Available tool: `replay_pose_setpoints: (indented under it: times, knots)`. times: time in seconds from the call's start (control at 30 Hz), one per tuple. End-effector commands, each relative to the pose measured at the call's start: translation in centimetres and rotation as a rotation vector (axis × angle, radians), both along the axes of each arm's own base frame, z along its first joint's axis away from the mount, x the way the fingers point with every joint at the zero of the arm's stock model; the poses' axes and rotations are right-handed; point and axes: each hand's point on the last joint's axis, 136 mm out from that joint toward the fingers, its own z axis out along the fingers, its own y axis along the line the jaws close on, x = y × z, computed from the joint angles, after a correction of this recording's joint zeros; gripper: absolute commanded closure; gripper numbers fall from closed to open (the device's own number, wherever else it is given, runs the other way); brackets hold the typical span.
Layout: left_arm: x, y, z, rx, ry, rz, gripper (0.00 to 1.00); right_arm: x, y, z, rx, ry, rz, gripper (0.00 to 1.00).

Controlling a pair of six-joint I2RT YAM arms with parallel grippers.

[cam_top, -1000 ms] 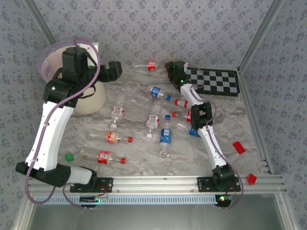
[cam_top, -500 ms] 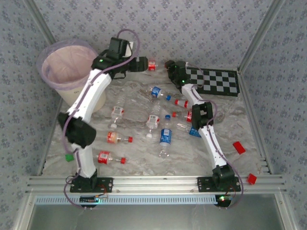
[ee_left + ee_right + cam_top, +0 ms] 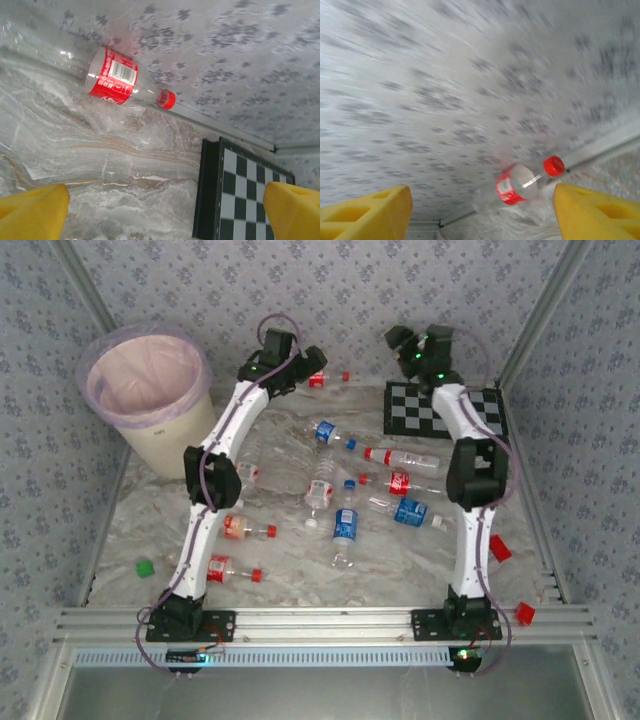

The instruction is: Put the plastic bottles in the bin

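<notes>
Supervisor: Step in hand?

Operator: Approach to pick. I have the left arm (image 3: 232,420) stretched to the far edge of the tabletop (image 3: 400,570). A red-labelled bottle (image 3: 112,77) lies there on its side against the back wall, with its red cap (image 3: 166,99) toward the checkerboard (image 3: 245,195). The left jaws are spread wide and empty. The bottle sits ahead of them, not yet between them.

Supervisor: Right side?

Operator: The right arm (image 3: 455,412) is raised over the checkerboard. The right jaws stand apart with nothing in them. That wrist view is blurred, and I judge the bottle low in it to be the same one.

Supervisor: Progress?

Operator: Early, by my judgement. Roughly ten more bottles (image 3: 345,525) lie scattered across the tabletop. The bin (image 3: 170,440) stands at the far left, well apart from the target. I can make out no bottle against its pink liner.

Supervisor: Next move?

Operator: Advance the left jaws until the label sits between them, then close on the body rather than the neck. Lift clear and swing left over the bin before release. Keep the right arm out of that path.
</notes>
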Motion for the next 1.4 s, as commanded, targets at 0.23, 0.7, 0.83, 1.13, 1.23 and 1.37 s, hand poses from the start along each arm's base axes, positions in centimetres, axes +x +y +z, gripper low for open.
replay_pose_setpoints:
  times: [0.23,0.7,0.83,1.13,1.23,1.37]
  knots:
    - [4.6,-0.7,-4.9,-0.331,0.067,0.254,0.03,-10.6,2.9,7.5,-0.237,-0.095,0.225,0.23]
    - [9.4,3.3,-10.8,-0.511,0.024,0.471,0.1,-20.9,-3.3,7.7,-0.416,-0.056,0.114,0.23]
    - [10.2,4.2,-13.6,-0.582,0.038,0.552,0.14,-22.1,-4.9,6.7,-0.4,-0.02,0.063,0.24]
    - [10.9,6.1,-18.7,-0.647,0.057,0.669,0.19,-24.6,-5.9,4.5,-0.382,0.03,0.015,0.24]
    - [10.8,6.5,-20.0,-0.639,0.068,0.687,0.22,-25.4,-6.3,3.7,-0.391,0.048,0.004,0.24]
    - [10.8,7.2,-21.5,-0.647,0.082,0.706,0.29,-26.1,-6.6,2.9,-0.399,0.068,-0.014,0.24]
